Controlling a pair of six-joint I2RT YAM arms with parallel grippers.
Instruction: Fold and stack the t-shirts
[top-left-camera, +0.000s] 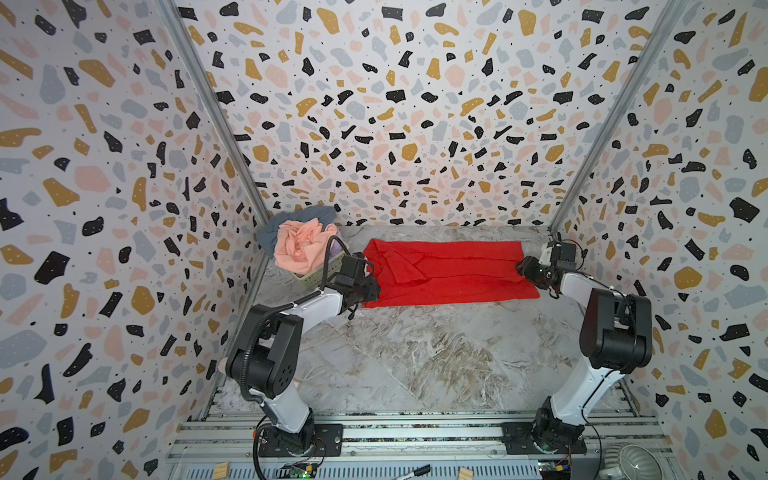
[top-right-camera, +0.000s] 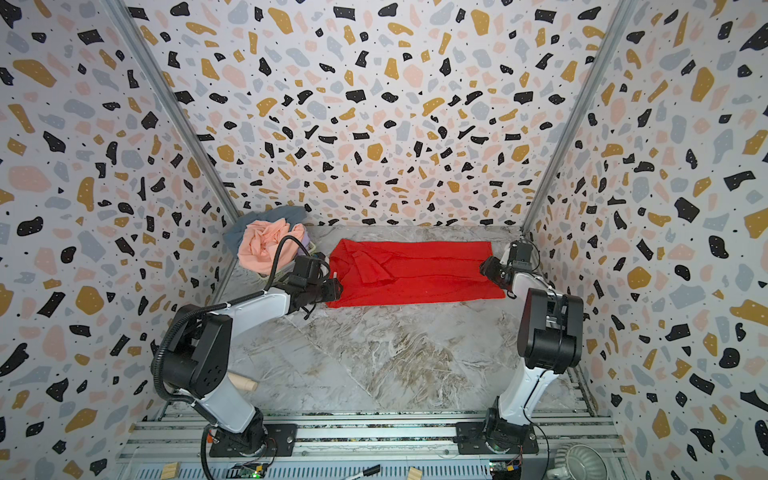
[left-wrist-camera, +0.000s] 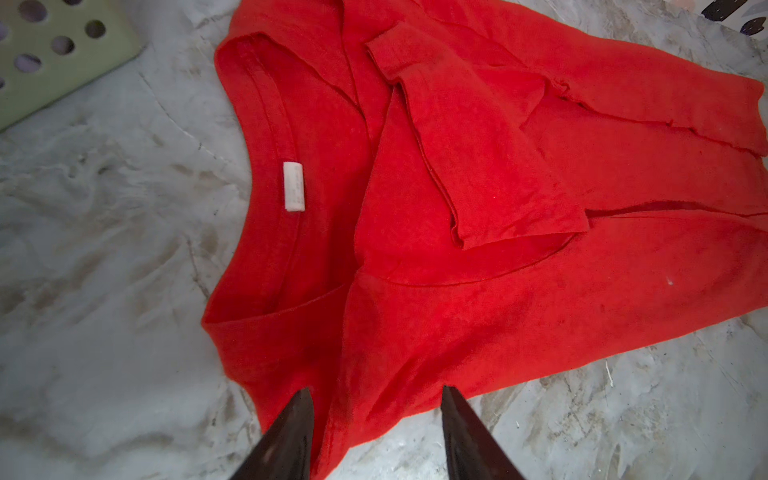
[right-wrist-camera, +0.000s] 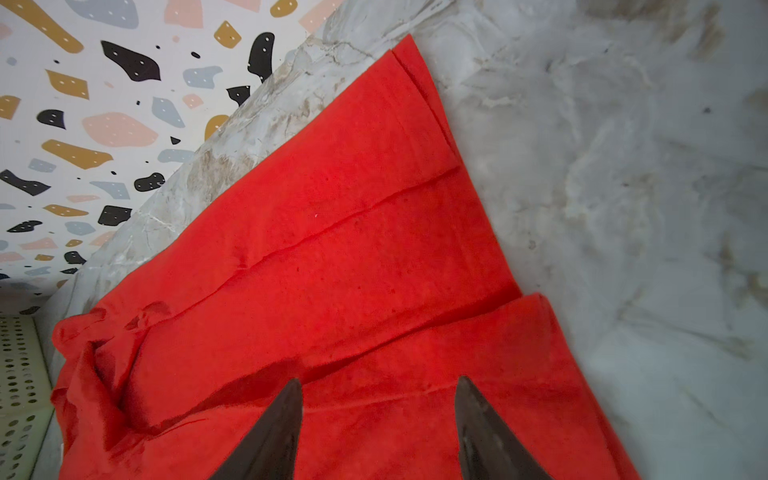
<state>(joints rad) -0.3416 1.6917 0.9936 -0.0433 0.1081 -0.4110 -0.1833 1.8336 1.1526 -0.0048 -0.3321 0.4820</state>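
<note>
Tabletop of grey marble pattern carries bright red cloth t-shirt, flat, partly folded. Left gripper, fingers released, hangs over its collar end; right gripper, fingers released, over its hem. Beyond the left fingers, pale green lattice plastic basket holds peach-pink t-shirt and grey-blue t-shirt

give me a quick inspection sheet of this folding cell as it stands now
surface: marble-look table, no spills seen
job's things: red t-shirt flat at the back, sides folded in; peach-pink t-shirt and grey-blue t-shirt heaped in the basket, back left corner
clutter: marker and wooden blocks along the front rail; wooden peg by the left arm
grippers: left gripper fingers apart over the collar end; right gripper fingers apart over the hem end
cables: black hose looped along the left arm
surroundings: terrazzo-print walls on three sides
</note>
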